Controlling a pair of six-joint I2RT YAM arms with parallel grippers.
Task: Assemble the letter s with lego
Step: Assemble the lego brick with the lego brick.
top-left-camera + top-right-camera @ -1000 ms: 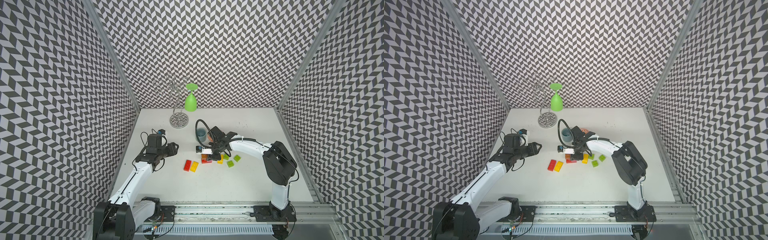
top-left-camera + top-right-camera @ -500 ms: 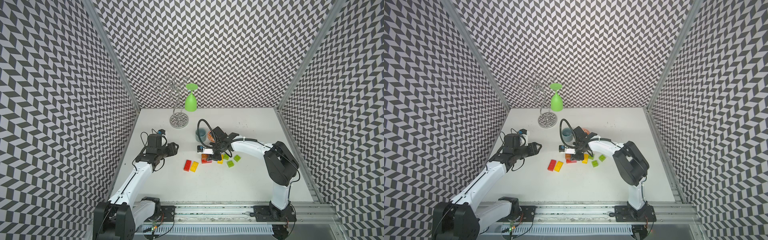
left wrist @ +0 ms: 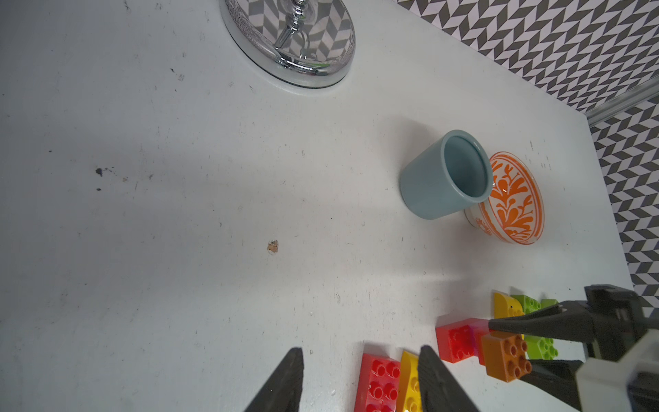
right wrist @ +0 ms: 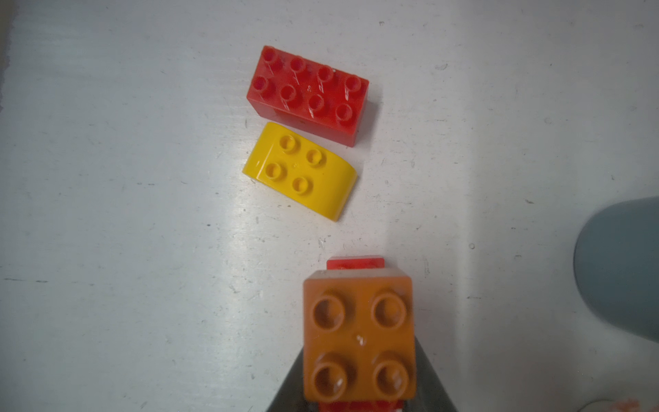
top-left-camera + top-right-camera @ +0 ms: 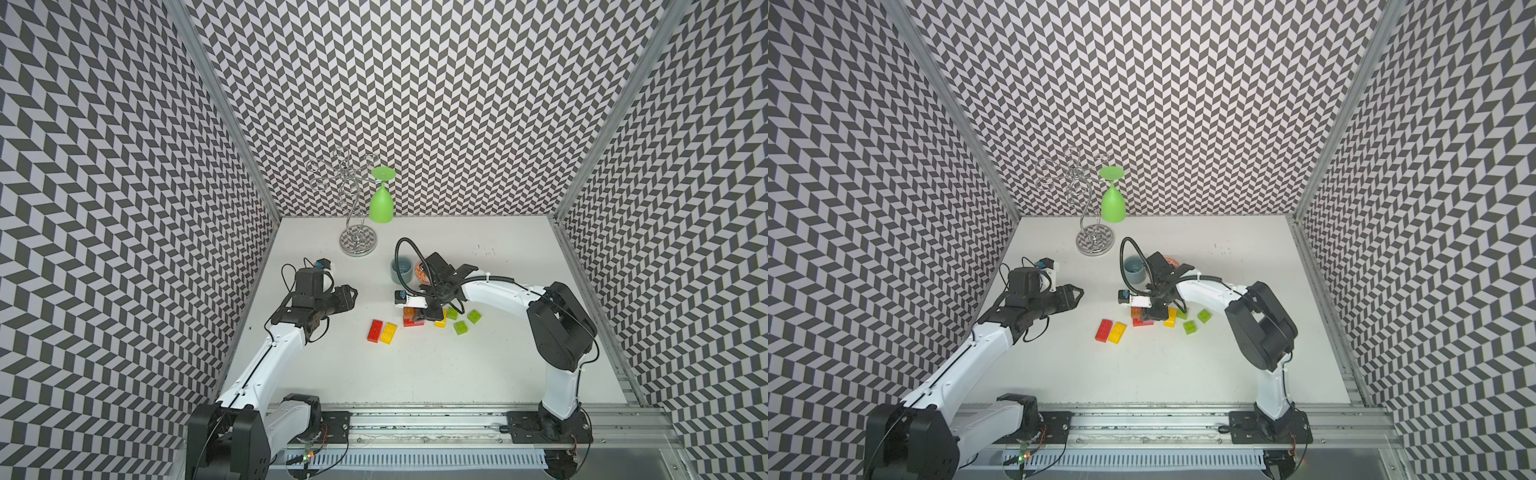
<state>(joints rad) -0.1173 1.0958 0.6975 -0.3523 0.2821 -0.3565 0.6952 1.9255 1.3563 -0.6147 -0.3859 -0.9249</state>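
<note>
Obs, right gripper [image 3: 509,349]: clenched on the orange brick [image 4: 358,335], a finger on each side, studs up. Directly under it a red brick [image 4: 355,263] shows at the edges; cannot tell if the two are pressed together. Another red brick [image 3: 478,331] sits against that red one. This stack is mid-table, on the near side of the cup [image 5: 401,269] and the bowl [image 3: 513,199], which stand just beside each other.

Just right of the stack: a yellow brick [image 5: 440,321], then three green bricks [image 5: 460,328], loose, close together but apart.

Left of the stack, a short gap away: long red brick [image 5: 375,331] and curved yellow brick [image 5: 388,333] lying side by side, long edges nearly touching, studs up.

Obs, left gripper [image 5: 349,296]: released, fingers spread, nothing between them. It hangs over the left part of the table [image 5: 457,374], pointing right, apart from every brick.

Far edge, left of centre: glass stand [image 5: 357,243] with a green glass [image 5: 381,203] hung upside down from it
</note>
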